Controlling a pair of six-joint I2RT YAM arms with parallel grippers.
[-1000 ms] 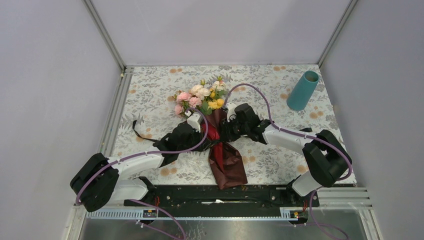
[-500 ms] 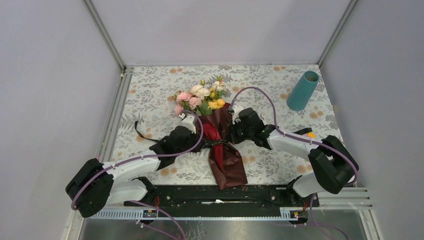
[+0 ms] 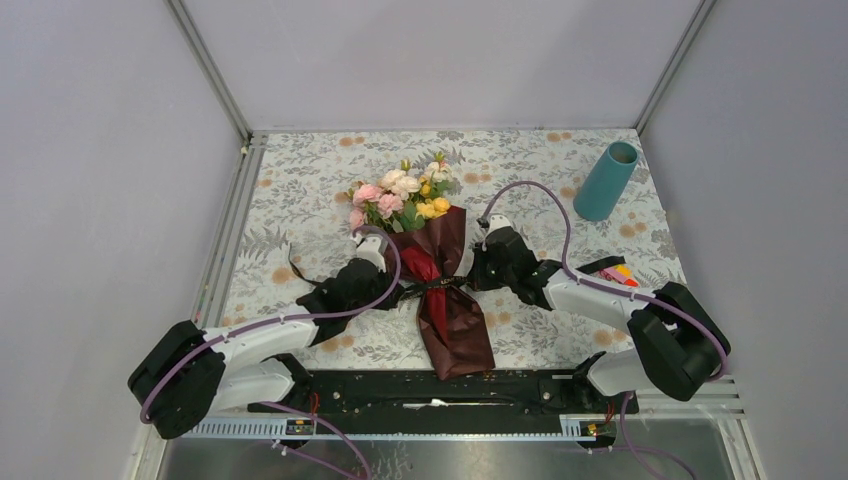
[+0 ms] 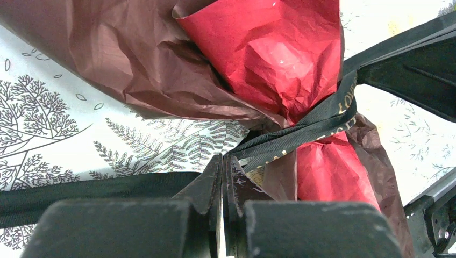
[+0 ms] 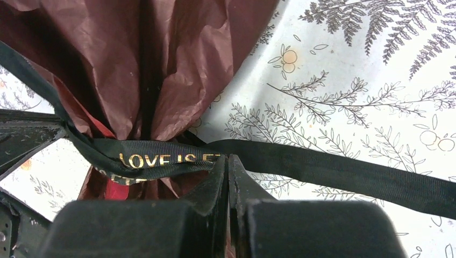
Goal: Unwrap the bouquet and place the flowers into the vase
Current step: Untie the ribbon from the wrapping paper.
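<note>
Pinched ribbon (image 4: 301, 129), fingers clamped together on it, with left gripper (image 4: 222, 161) just left of bouquet (image 3: 455, 320) waist and right gripper (image 5: 228, 161) just right, bouquet flat, long axis near-to-far, blooms (image 3: 400, 195) at far end, vase (image 3: 606, 180) well right of bouquet.

High rear overview; both wrist close-ups on ribbon (image 4: 301, 126)

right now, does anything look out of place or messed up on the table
Nothing spilled or broken. One stray: a small colourful toy lies beside the right arm, half hidden, with no part in the flower job. The vase stands at the far right; the bouquet is still wrapped, its ribbon tied.
</note>
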